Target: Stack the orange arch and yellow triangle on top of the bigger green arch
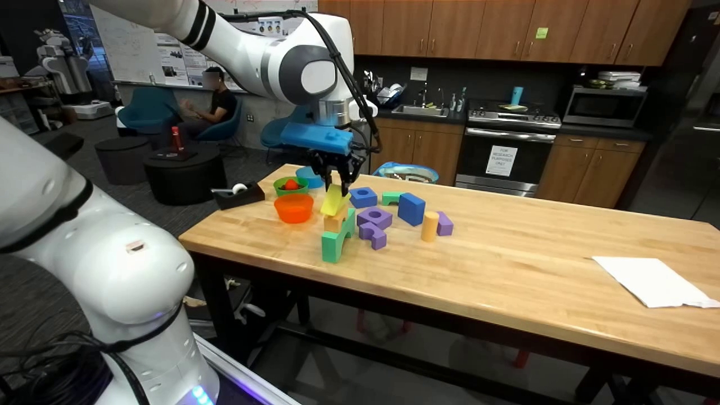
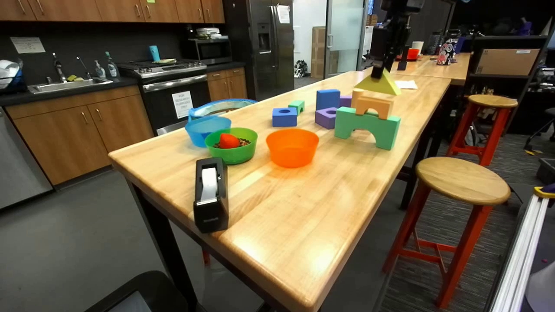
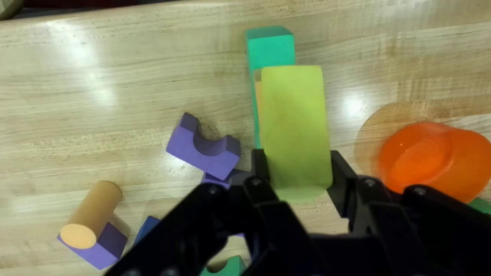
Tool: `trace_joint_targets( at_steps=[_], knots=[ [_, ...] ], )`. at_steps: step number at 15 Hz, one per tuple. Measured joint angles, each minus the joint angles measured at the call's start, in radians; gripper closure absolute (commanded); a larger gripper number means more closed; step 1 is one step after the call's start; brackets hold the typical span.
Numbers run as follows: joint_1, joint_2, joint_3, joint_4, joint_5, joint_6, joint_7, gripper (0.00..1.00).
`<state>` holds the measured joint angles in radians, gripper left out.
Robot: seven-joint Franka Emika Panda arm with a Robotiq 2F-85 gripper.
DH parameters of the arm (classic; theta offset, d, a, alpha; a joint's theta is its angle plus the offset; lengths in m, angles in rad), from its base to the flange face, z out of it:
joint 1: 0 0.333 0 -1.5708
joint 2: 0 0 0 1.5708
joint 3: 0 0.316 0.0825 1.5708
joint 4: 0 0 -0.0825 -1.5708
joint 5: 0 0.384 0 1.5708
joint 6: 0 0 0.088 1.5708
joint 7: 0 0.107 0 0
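The yellow triangle (image 1: 334, 201) is held by my gripper (image 1: 337, 188), which is shut on its sides. The triangle also shows in an exterior view (image 2: 378, 83) and in the wrist view (image 3: 294, 115), between the gripper's fingertips (image 3: 299, 163). The orange arch (image 2: 373, 104) stands on top of the bigger green arch (image 2: 344, 122), which is upright on the table. The triangle is over the orange arch, very close to its top; I cannot tell if they touch. In the wrist view the triangle hides most of the orange arch and part of the green arch (image 3: 271, 50).
A purple arch (image 3: 205, 147), a purple holed block (image 1: 375, 216), a blue block (image 1: 411, 208) and an orange cylinder (image 1: 430, 226) stand beside the stack. An orange bowl (image 2: 292, 149) is close on the opposite side. Green (image 2: 234, 152) and blue (image 2: 204, 130) bowls are beyond.
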<state>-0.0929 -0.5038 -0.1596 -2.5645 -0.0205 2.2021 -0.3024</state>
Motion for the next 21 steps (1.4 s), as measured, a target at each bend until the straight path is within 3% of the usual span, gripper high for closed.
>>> trace_joint_targets(
  at_steps=[12,14,17,21],
  knots=[
    [0.002,-0.001,0.012,-0.017,0.0,0.002,0.0,0.85],
    [0.002,-0.001,0.012,-0.018,0.0,0.003,0.0,0.34],
    [0.002,-0.001,0.013,-0.019,-0.001,0.003,0.0,0.27],
    [0.003,-0.001,0.013,-0.021,-0.001,0.007,0.0,0.02]
  ],
)
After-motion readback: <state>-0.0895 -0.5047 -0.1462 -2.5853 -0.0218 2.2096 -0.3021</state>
